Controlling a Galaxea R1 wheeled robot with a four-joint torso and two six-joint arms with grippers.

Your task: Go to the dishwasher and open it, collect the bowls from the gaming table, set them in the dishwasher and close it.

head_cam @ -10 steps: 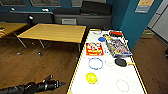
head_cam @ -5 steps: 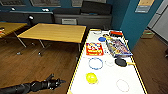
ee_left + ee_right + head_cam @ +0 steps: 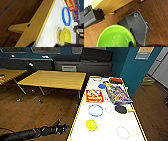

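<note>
Fingers of the left gripper (image 3: 59, 128) cannot be told as parted or closed; it hovers over the wood floor (image 3: 37, 109) just beside the gaming table (image 3: 107, 122). On that table lie a yellow-green bowl (image 3: 91, 124), a blue ring, a red game box (image 3: 94, 95) with unreadable print, a blue bowl (image 3: 102, 86) and a black paddle (image 3: 121, 109). Right gripper's grip cannot be told; a green bowl (image 3: 115, 36) sits close against it.

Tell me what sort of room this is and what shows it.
Probably an office break or games room: a white table with a yellow edge bearing colourful board-game boxes and small bowls, plain yellow-topped tables beside it, wood flooring and teal walls.
</note>
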